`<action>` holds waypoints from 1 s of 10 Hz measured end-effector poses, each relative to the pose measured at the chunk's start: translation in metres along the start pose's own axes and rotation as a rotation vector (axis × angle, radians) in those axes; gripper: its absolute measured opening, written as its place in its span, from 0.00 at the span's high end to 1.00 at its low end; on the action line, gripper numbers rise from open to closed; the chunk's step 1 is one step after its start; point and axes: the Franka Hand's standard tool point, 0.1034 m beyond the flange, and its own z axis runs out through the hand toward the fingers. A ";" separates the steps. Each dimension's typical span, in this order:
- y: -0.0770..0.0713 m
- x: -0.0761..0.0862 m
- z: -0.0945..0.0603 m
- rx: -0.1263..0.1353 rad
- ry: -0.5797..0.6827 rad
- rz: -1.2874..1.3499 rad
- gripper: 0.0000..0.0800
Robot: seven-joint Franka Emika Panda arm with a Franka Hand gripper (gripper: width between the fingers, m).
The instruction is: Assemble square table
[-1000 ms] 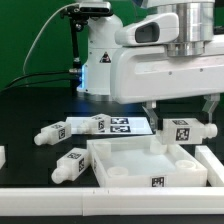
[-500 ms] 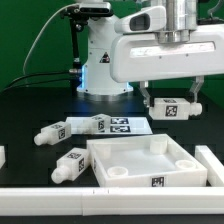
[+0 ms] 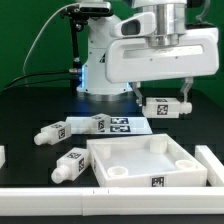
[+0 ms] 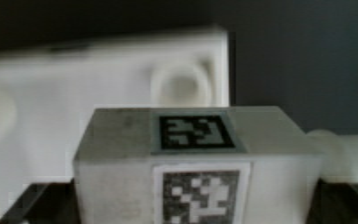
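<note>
Jaws grip a tagged leg [image 3: 167, 106] level, arm hovering above the panel [image 3: 130, 180].

Leg [image 4: 190, 165] and panel [image 4: 87, 80] blurred (wrist view), cropped.

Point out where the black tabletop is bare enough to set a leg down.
Bare: tabletop behind the loose legs at the exterior view's left; the patch beside the marker board, behind the square panel, under the lifted leg in the pincer. Crowded: around the loose legs by that panel.
</note>
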 end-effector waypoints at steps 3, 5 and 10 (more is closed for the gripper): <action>-0.005 0.003 -0.001 -0.001 0.005 -0.007 0.24; -0.007 -0.011 0.012 -0.007 0.063 -0.055 0.24; -0.005 -0.039 0.034 -0.024 0.099 -0.288 0.24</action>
